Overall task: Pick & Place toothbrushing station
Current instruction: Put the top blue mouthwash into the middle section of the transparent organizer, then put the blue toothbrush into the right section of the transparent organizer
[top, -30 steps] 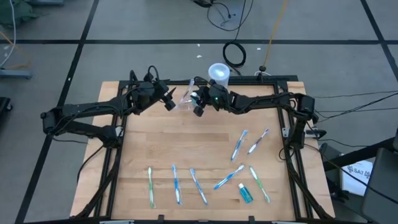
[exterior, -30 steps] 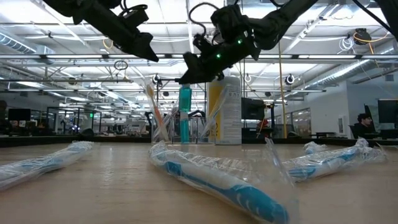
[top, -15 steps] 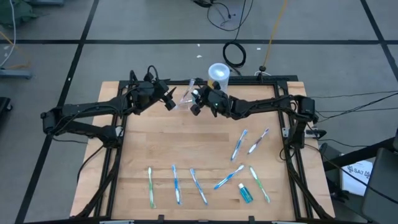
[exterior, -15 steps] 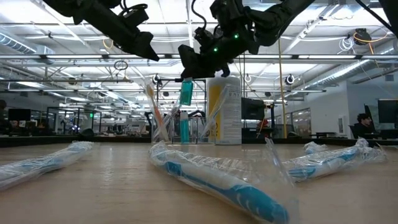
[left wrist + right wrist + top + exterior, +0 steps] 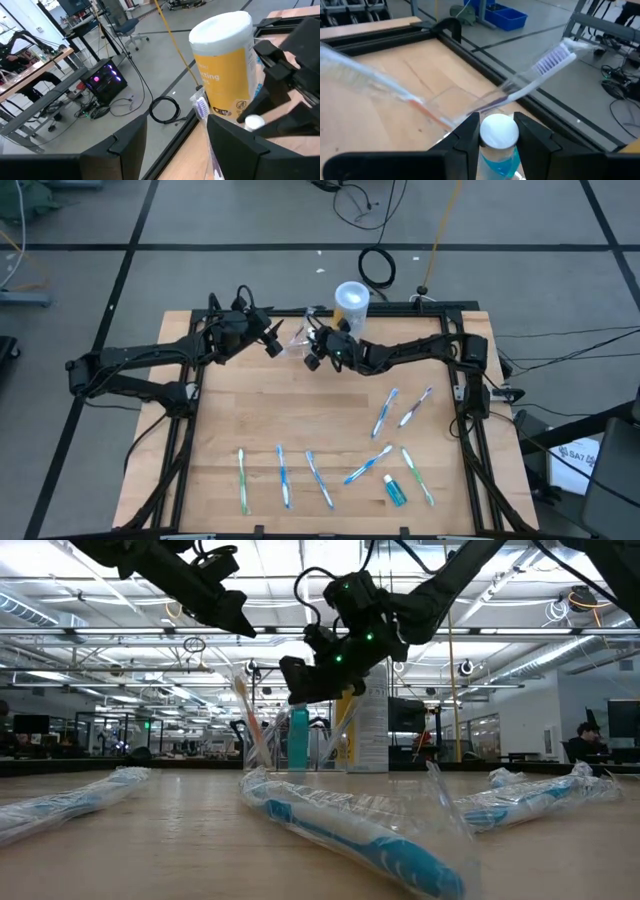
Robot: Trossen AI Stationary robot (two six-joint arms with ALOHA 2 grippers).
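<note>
1. Standing near the far edge of the worktop (image 5: 250, 400), the clear cup (image 5: 297, 341) is seen between the two grippers in the high view, with toothbrushes leaning out of it.
2. A small blue bottle (image 5: 499, 145) with a white cap is gripped between the fingers (image 5: 466, 134) of the right gripper (image 5: 315, 348); the jaws are closed against its neck, as the right wrist view shows.
3. In the low view the blue bottle is seen upright, its lower part down inside the cup (image 5: 290, 745), with the right gripper (image 5: 310, 680) directly above it.
4. A wrapped toothbrush with a white head (image 5: 555, 57) is seen leaning across the right wrist view, just beyond the bottle cap, along with a second one with an orange mark (image 5: 415, 102).
5. The left gripper (image 5: 270, 340) is held just beside the cup on its left, raised off the worktop; its jaws are apart with nothing between them, as the left wrist view shows.
6. A yellow container with a white lid (image 5: 351, 302) stands at the far edge of the worktop, just behind the right gripper; it is also seen in the left wrist view (image 5: 225, 70).
7. Several wrapped toothbrushes (image 5: 283, 476) lie flat on the near half of the worktop, well apart from the cup, and a second small blue bottle (image 5: 394, 490) lies among them.
</note>
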